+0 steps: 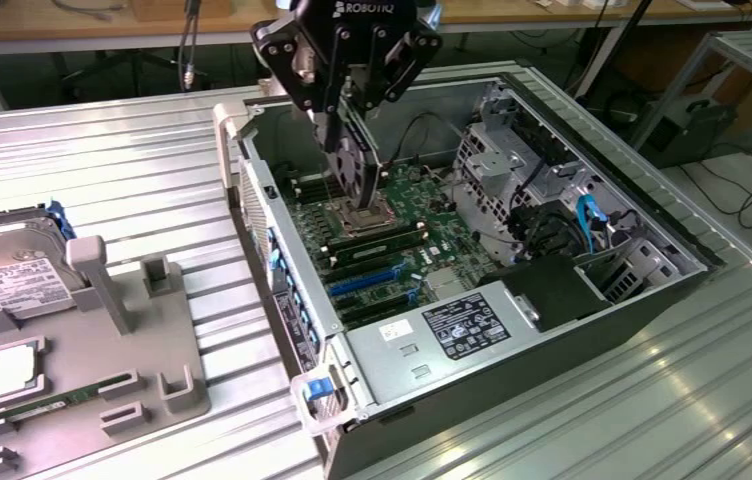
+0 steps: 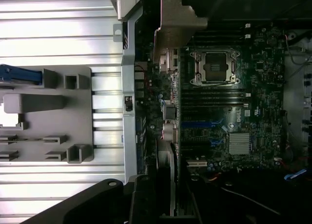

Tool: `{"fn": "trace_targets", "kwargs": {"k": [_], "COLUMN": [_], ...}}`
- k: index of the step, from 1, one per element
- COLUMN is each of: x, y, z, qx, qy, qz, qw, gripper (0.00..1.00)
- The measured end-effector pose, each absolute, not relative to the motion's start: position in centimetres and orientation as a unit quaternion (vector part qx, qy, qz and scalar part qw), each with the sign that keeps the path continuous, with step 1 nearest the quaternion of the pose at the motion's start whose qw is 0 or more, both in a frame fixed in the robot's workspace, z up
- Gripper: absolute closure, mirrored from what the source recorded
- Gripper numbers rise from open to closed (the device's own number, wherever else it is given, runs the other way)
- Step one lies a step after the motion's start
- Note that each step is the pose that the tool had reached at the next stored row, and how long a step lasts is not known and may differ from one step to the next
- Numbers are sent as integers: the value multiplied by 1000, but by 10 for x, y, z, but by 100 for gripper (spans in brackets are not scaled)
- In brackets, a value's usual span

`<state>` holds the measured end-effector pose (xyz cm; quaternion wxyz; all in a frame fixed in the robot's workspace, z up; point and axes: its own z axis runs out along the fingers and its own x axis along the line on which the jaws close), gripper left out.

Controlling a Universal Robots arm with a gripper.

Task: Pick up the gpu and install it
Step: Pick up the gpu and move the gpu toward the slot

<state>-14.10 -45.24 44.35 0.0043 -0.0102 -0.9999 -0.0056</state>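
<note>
Ribbed metal worktop (image 1: pixel 123 170), benches and cables behind. Exterior view, starting at 9 o'clock: grey fixture tray (image 1: pixel 149 375), hard drive (image 1: pixel 16 275) at its 11 o'clock, green memory stick (image 1: pixel 63 405) lying in a slot at its 6 o'clock; open computer case (image 1: pixel 263 200) mid-frame, side panel off, motherboard (image 1: pixel 416 205) exposed; tool (image 1: pixel 347 135) over the case at 12 o'clock, fingers drawn narrow and clamped on the gpu (image 1: pixel 363 190); gpu hangs upright, dark board edge-down, over the motherboard just by the CPU socket (image 1: pixel 360 218), apart from the blue slots (image 1: pixel 363 282) at its 6 o'clock; power supply (image 1: pixel 463 325) at the case's 5 o'clock. Wrist view sights down the card's edge; silver bracket (image 2: pixel 180 19) near the case's rear wall.
</note>
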Motion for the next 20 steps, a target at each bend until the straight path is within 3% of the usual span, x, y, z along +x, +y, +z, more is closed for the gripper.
{"fn": "trace_targets", "kwargs": {"k": [20], "x": [-111], "y": [-452], "z": [441], "qx": [-10], "qy": [-1000], "qz": [-6], "qw": [4], "gripper": [73]}}
